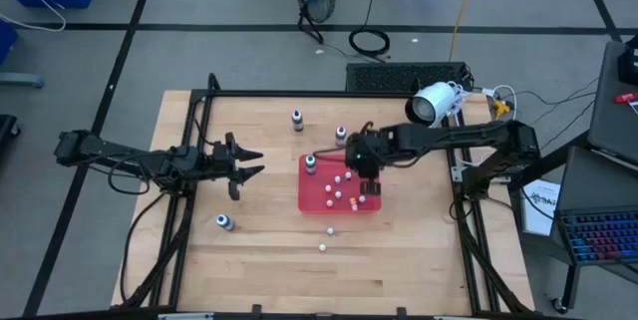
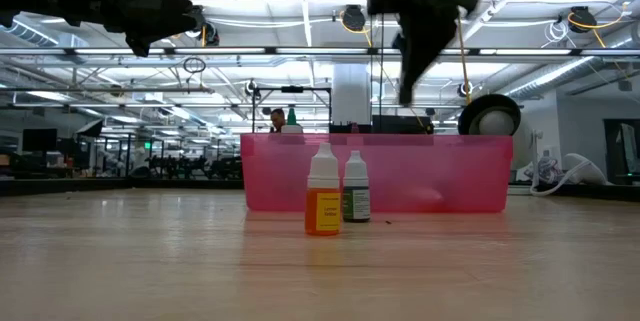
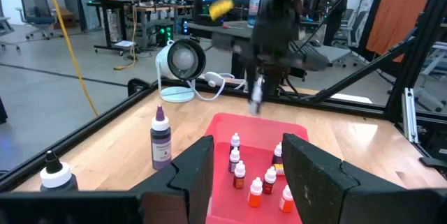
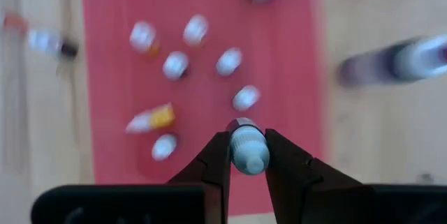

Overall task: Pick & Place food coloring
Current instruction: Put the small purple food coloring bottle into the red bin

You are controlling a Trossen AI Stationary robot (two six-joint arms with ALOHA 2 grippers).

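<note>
The red tray (image 1: 314,200) lies mid-table and holds several tiny whitish-topped food coloring bottles (image 4: 174,63); one with an orange label lies on its side (image 4: 150,119). Two more stand on the table in front of the tray: an orange one (image 2: 322,196) and a dark one (image 2: 356,189). My right gripper (image 1: 357,165) hangs over the tray, shut on one tiny bottle (image 4: 248,153). My left gripper (image 1: 254,160) waits open, above the table left of the tray; in the left wrist view its fingers (image 3: 188,175) frame the tray. My right gripper pinches a tiny food coloring bottle between its two fingers, coming from above and pointing down. Only the bottle's whitish top (image 4: 248,155) shows between the fingers; its body is hidden under it. The bottle is upright and lifted clear above the red tray.
Larger bottles stand on the table: a purple one (image 3: 160,140) and another (image 1: 297,119) beyond the tray, a dark one with a white cap (image 3: 52,172), one (image 1: 224,222) near the left arm. A white round device (image 1: 434,104) sits at the far right corner. Black rails border the table.
</note>
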